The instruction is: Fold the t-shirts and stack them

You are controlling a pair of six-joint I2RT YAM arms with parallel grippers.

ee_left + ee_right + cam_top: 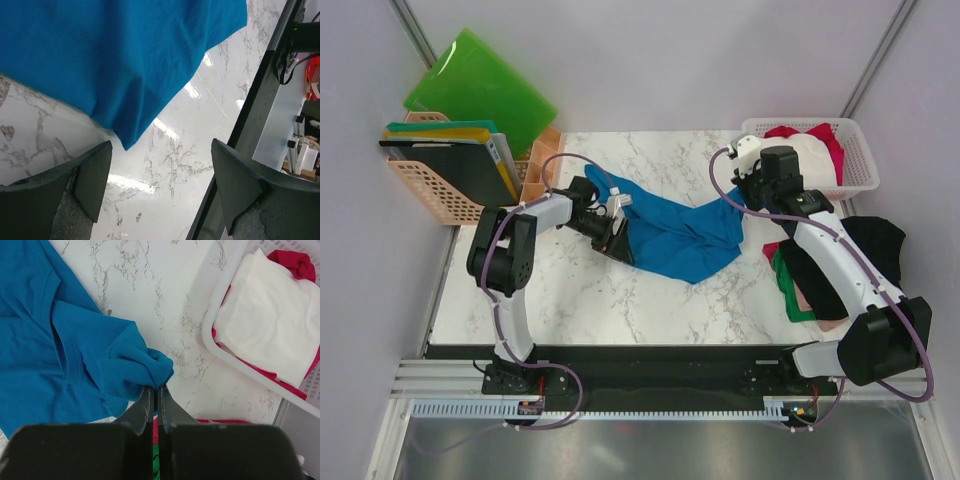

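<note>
Two arms reach over the marble table (580, 300). At the far left we see green folders (480, 85) leaning against the wall behind an orange rack (435, 190). Next comes our left gripper (161, 150), low over the table, its jaws wide apart with nothing between them; a corner of the blue t-shirt (675, 240) lies just ahead of its fingers. That shirt sprawls crumpled across the middle of the table. At its right end our right gripper (155, 390) is pinched tight on a bunched fold of the blue cloth. Further right we find a pile of t-shirts (880, 245), black, red, green and pink, partly under the right arm. Behind it a white basket (858, 165) holds white and red cloth.
</note>
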